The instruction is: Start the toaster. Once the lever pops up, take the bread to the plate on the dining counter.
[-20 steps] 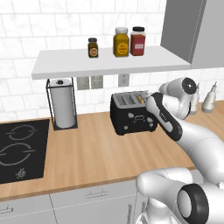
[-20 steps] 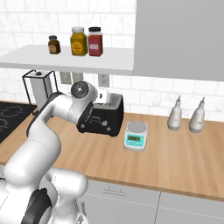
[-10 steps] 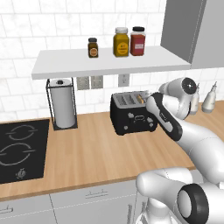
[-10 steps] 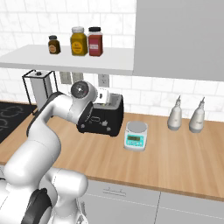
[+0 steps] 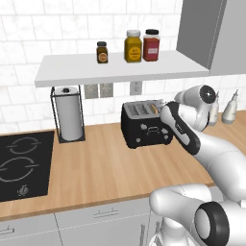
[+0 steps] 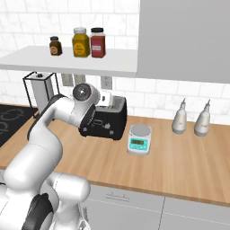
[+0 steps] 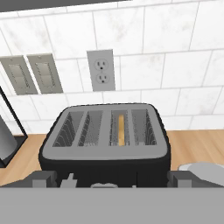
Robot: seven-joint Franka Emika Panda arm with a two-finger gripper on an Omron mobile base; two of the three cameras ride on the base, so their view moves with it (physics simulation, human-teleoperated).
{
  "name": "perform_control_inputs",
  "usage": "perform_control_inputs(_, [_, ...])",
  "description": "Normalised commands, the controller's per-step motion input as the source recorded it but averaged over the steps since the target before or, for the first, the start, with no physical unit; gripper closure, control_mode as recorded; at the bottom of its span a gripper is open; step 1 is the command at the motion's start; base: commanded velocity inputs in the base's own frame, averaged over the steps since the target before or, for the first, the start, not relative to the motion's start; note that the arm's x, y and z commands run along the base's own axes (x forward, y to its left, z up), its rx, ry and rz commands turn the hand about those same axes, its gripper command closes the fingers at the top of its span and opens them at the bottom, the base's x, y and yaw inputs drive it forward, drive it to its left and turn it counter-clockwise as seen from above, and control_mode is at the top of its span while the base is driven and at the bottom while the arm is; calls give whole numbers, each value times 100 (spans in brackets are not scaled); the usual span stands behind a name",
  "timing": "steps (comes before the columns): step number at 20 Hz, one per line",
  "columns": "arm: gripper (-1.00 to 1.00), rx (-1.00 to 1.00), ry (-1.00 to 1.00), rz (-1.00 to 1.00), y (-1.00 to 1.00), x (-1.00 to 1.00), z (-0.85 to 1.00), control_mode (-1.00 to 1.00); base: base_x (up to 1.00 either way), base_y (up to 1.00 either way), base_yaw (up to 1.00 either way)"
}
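Note:
The black toaster (image 7: 105, 144) stands on the wooden worktop against the tiled wall, also seen as the toaster (image 5: 145, 126) and the toaster (image 6: 105, 121). The bread (image 7: 121, 130), a thin tan slice, sits sunk in the third slot from the left, with only its top edge showing; in the left base view the bread (image 5: 153, 107) is a tan sliver. My gripper (image 7: 112, 178) is open, with one dark fingertip at each side of the toaster's front and nothing between them. It hovers just above and in front of the toaster. The plate and the dining counter are out of view.
A paper towel holder (image 5: 68, 117) stands left of the toaster, and a black cooktop (image 5: 19, 163) lies further left. A small scale (image 6: 139, 139) and two bottles (image 6: 179, 121) stand to the right. A shelf (image 5: 115, 67) with jars hangs above. A wall outlet (image 7: 101, 65) is behind the toaster.

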Motion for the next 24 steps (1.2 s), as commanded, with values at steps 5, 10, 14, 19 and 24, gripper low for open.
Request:
perform_control_inputs(5, [-100,0,0,0,0,0,0,-100,0,0,0])
perform_control_inputs(10, [-100,0,0,0,0,0,0,-100,0,0,0])
perform_control_inputs(14, [-100,0,0,0,0,0,0,-100,0,0,0])
perform_control_inputs(19, [-100,0,0,0,0,0,0,-100,0,0,0])
perform_control_inputs(24, [-100,0,0,0,0,0,0,-100,0,0,0])
